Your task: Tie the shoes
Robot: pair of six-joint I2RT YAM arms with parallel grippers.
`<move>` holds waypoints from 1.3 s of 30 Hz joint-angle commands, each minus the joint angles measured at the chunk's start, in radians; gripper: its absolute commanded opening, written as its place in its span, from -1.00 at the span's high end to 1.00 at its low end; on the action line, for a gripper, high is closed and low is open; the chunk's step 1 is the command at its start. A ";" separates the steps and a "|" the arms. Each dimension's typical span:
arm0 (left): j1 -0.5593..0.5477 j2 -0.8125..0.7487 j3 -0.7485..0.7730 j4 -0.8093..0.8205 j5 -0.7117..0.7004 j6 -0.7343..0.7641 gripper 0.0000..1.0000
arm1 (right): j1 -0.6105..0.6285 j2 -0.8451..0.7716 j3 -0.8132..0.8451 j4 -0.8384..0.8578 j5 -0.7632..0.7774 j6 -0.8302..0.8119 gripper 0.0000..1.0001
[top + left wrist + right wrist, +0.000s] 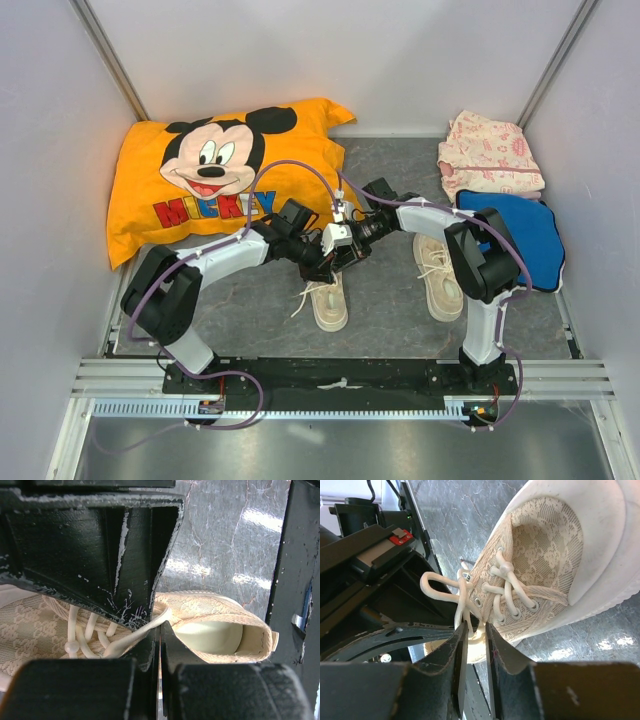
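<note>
Two cream-beige sneakers lie on the grey mat: the left shoe (330, 302) and the right shoe (438, 275). Both grippers meet over the left shoe's laced front. My left gripper (322, 264) has its jaws together (160, 625) on a white lace (134, 635) that runs taut from the eyelets; the shoe's opening (220, 632) lies just beyond. My right gripper (347, 252) has its jaws nearly together (476, 625) with lace strands between the tips. A lace loop (440, 582) sticks out to the left above the laced shoe (545, 555).
An orange Mickey pillow (215, 175) lies at the back left. A folded pink cloth (490, 155) and a blue cloth (525, 235) lie at the back right, close to the right arm. White walls enclose the mat on three sides.
</note>
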 commanded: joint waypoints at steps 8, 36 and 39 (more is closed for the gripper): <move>0.008 0.034 0.043 0.015 0.010 0.053 0.95 | 0.012 0.031 0.045 0.015 -0.071 0.008 0.44; 0.011 -0.083 -0.035 0.021 -0.027 0.060 0.46 | 0.007 -0.052 0.040 -0.001 -0.028 -0.035 1.00; 0.011 -0.090 -0.043 0.027 -0.032 0.054 0.43 | 0.006 -0.055 0.039 -0.001 -0.026 -0.038 1.00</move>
